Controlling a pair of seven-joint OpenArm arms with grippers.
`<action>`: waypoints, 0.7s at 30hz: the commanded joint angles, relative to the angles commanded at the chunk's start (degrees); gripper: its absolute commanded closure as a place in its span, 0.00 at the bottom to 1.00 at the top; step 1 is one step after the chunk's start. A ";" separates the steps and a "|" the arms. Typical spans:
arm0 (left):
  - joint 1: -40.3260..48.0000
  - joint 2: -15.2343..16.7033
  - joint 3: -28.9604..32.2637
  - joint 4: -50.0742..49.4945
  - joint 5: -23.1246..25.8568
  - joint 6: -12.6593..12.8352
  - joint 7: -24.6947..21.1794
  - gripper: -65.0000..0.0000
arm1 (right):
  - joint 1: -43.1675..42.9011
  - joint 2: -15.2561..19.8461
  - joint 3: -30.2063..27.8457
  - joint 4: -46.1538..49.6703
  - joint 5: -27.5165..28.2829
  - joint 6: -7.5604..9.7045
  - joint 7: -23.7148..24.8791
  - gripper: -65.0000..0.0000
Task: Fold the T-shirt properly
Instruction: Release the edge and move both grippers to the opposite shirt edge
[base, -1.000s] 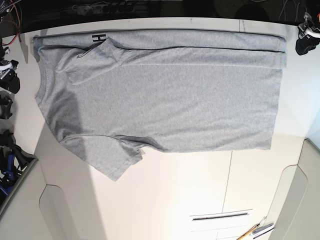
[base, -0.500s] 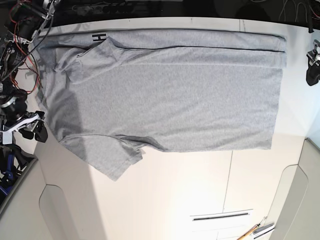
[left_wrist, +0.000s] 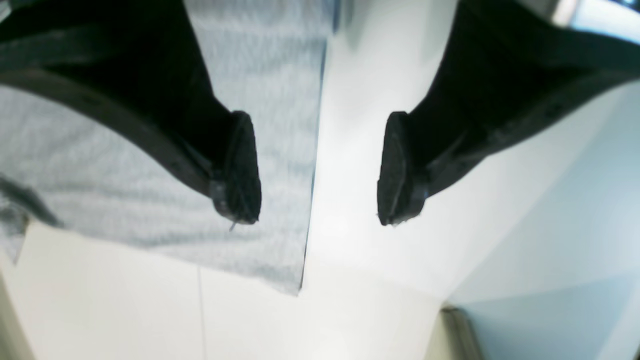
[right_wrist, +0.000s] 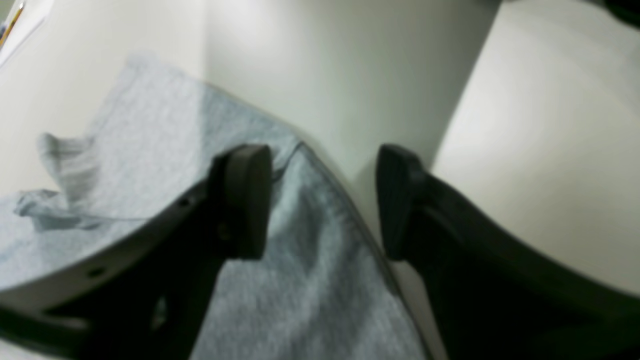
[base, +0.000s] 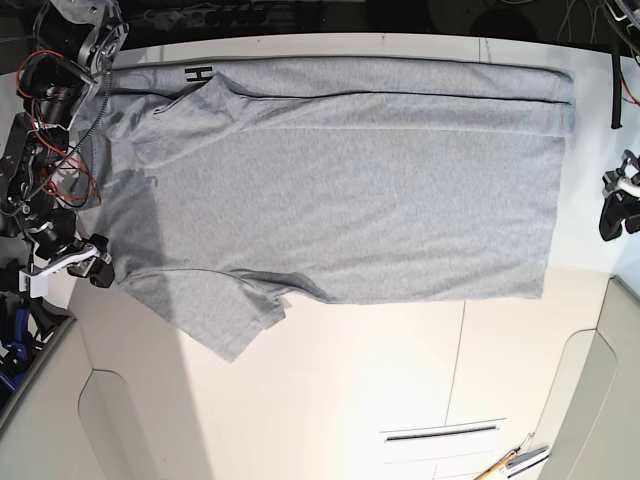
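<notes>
The light grey T-shirt (base: 340, 190) lies spread flat on the white table, neck to the left and hem to the right. Its far long edge is folded over, showing black lettering (base: 198, 73). My right gripper (base: 90, 262) hangs open at the shirt's left edge by the near sleeve; in the right wrist view its fingers (right_wrist: 247, 200) straddle the T-shirt's (right_wrist: 310, 280) edge. Just off the hem on the right, my left gripper (base: 612, 205) is open. The hem edge of the T-shirt (left_wrist: 280, 125) runs between the gripper's (left_wrist: 317, 192) pads in the left wrist view.
Red cables and arm hardware (base: 50, 120) crowd the table's left side. A slot (base: 440, 432) and some pens (base: 515, 462) sit at the near right. Table panel seams (base: 460, 350) run toward the front, and a dark edge (base: 330, 20) borders the far side.
The right arm has swung down the shirt's left side to the near sleeve. The left arm has moved from the far right corner toward me along the hem.
</notes>
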 joint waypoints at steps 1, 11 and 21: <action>-1.81 -0.46 1.79 -2.14 0.35 0.11 -0.04 0.38 | 0.00 0.00 0.00 -0.04 -0.35 0.00 -0.02 0.49; -18.78 -0.90 14.01 -25.35 9.18 0.22 -6.21 0.38 | 0.00 -0.02 0.00 -0.07 -0.28 -0.02 0.00 0.49; -30.03 -0.70 19.56 -42.91 13.00 0.24 -10.54 0.38 | 0.00 -0.04 0.00 -0.07 -0.22 0.00 0.00 0.49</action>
